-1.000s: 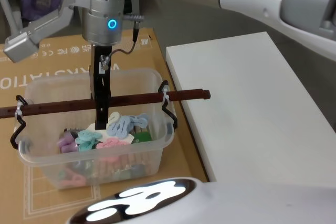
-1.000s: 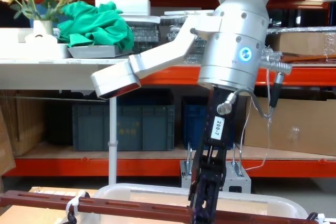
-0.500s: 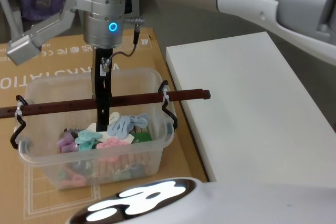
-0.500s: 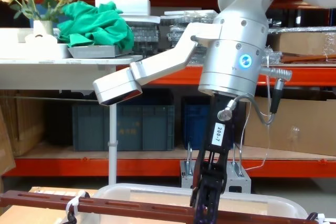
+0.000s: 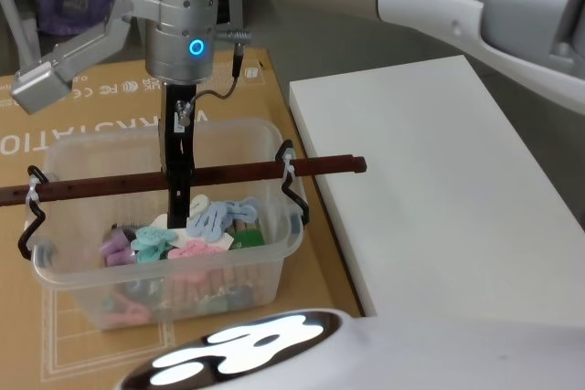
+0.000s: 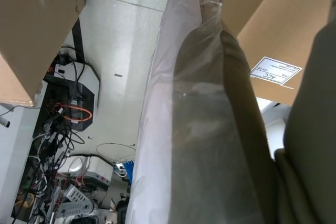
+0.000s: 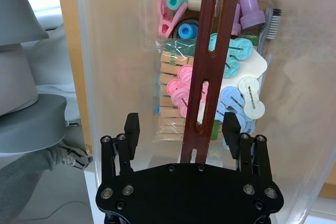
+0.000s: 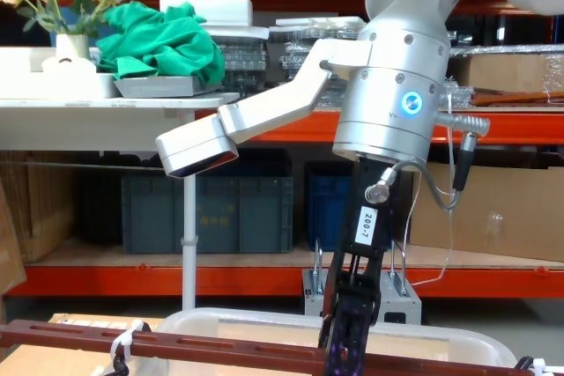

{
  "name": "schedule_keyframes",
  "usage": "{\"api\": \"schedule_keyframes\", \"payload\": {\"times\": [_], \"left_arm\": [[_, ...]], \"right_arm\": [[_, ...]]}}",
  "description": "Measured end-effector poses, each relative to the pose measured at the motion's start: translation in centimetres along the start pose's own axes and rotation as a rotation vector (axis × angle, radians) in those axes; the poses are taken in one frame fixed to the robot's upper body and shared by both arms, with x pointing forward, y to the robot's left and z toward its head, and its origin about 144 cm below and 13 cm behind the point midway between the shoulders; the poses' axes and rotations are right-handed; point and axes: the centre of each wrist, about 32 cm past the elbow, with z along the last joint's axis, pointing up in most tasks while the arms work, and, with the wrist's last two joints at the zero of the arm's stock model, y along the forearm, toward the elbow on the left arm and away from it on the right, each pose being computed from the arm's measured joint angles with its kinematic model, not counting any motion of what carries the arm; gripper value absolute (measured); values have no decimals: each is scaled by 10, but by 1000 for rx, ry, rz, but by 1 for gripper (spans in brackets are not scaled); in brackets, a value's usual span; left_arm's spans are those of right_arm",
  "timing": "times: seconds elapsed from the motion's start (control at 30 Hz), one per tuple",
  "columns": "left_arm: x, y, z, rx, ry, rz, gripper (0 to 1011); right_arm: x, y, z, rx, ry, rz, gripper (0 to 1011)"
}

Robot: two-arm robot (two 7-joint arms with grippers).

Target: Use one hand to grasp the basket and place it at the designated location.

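One white table (image 5: 439,189) at right; just left of it, on cardboard (image 5: 82,89), we see the basket (image 5: 110,139). Right gripper (image 7: 181,121) hangs over basket's middle, fingers spread w/ bar handle (image 5: 238,171) btwn them, above coloured pegs (image 5: 215,216).

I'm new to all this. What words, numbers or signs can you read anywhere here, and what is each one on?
"200-7": white sticker on the right gripper.
"ACC": white label on a cardboard box; its smaller lines are too small to read.
"CE" and "FC" marks: cardboard sheet under the basket. The large upside-down word beside them is partly hidden and cannot be read whole.
Print on the blue crates: too small to read.
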Motion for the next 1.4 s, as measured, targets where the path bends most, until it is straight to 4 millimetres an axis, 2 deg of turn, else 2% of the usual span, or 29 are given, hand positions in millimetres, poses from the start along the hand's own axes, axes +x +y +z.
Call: {"api": "schedule_keyframes", "payload": {"times": [0.1, 0.13, 0.23, 0.27, 0.33, 0.37, 0.83, 1.4], "left_arm": [[0, 0, 0, 0, 0, 0, 0], [0, 0, 0, 0, 0, 0, 0], [0, 0, 0, 0, 0, 0, 0], [0, 0, 0, 0, 0, 0, 0], [0, 0, 0, 0, 0, 0, 0], [0, 0, 0, 0, 0, 0, 0], [0, 0, 0, 0, 0, 0, 0], [0, 0, 0, 0, 0, 0, 0]], "right_arm": [[0, 0, 0, 0, 0, 0, 910], [0, 0, 0, 0, -1, -1, 864], [0, 0, 0, 0, -1, -1, 812], [0, 0, 0, 0, -1, -1, 756], [0, -1, 0, 0, -1, -2, 727], [0, -1, 0, 0, -1, -2, 657], [0, -1, 0, -1, -1, -2, 240], [-1, -3, 0, -6, 4, -3, 240]]}}
